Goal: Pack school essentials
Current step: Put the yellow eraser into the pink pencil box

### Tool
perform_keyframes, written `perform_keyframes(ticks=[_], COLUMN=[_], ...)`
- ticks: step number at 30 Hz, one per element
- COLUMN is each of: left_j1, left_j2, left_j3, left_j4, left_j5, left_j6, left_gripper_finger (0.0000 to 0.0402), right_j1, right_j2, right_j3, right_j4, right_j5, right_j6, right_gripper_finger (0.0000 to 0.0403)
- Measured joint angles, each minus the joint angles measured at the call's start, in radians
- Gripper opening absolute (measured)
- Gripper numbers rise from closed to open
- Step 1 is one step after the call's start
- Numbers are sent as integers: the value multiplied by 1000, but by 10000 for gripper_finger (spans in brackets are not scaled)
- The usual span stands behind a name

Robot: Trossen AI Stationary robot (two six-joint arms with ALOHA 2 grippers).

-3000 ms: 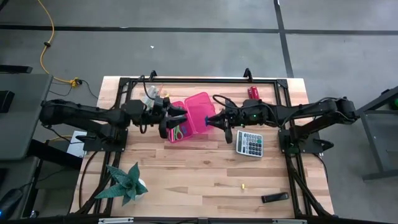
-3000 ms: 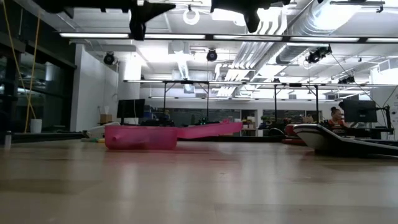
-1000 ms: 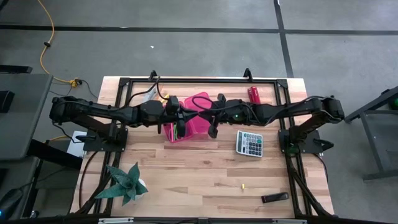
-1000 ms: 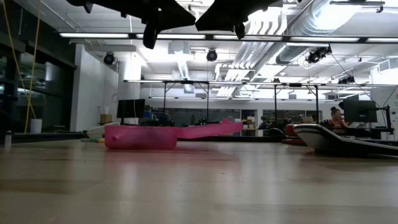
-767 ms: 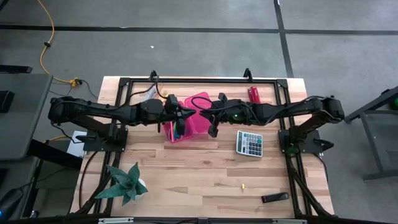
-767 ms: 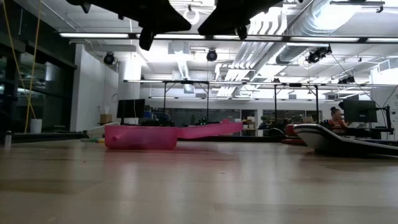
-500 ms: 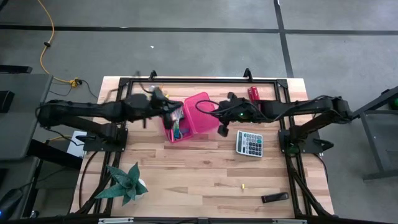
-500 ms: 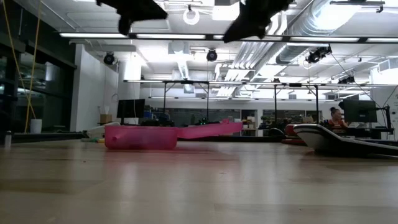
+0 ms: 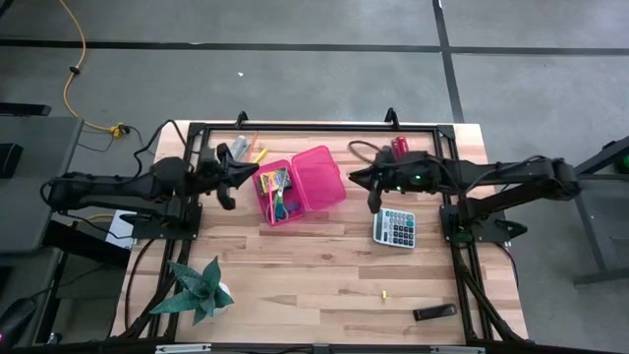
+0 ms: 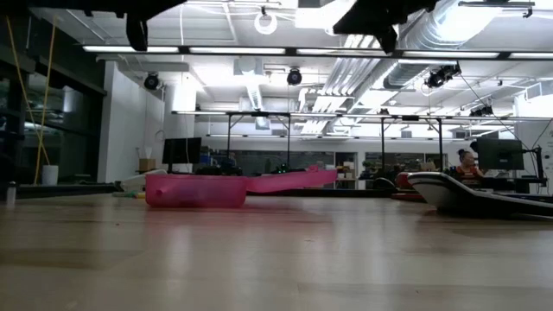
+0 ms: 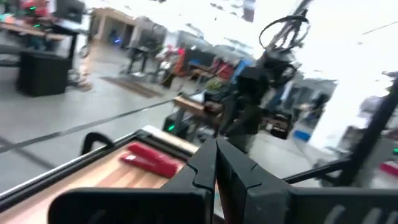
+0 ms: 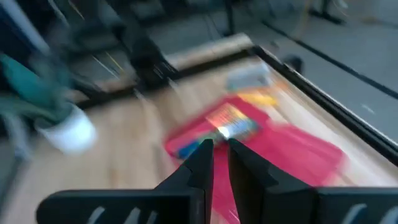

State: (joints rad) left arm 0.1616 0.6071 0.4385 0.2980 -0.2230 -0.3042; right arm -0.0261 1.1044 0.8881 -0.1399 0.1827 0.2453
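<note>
We hold both arms clear of the pink case (image 9: 300, 184) near the bench's far edge; left gripper (image 9: 228, 202) pressed together, right gripper (image 12: 219, 149) nearly closed, empty. Next, we should move the right arm toward the loose things on the near side.

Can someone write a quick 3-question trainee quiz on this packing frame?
1. True or false: the pink case lies open on the table.
2. What lies nearest the right gripper? A) potted plant B) grey calculator C) black bar
3. Fill in: the left gripper sits to the case's ____ in the high view, shut and holding nothing.

Key
1. True; stationery shows inside the left half.
2. B. The plant and bar lie at the near edge.
3. Left.
</note>
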Motion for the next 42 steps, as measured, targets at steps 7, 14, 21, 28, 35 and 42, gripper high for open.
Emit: perform_keyframes(ticks=[7,14,21,28,35,42], left_j1=[1,1,1,1,1,2], left_j2=[-31,-30,-30,-30,-29,-29], left_j3=[-19,-19,-19,-19,-19,-19], left_j4=[5,5,5,5,5,5], left_j5=[22,14,13,12,10,7], left_j6=[-7,-7,-7,-7,-7,-5], left_gripper_finger=[0,0,0,0,0,0], right_j1=[0,0,0,26,254,519], right_j2=[-31,-31,-31,-31,40,236], right_j3=[-72,-72,-72,-72,-72,-72], right_j4=[254,257,257,128,-150,-249], right_j5=[-33,-33,-33,-109,-158,-182], right_j6=[9,9,18,283,717,1269], right_gripper_finger=[40,40,40,40,43,103])
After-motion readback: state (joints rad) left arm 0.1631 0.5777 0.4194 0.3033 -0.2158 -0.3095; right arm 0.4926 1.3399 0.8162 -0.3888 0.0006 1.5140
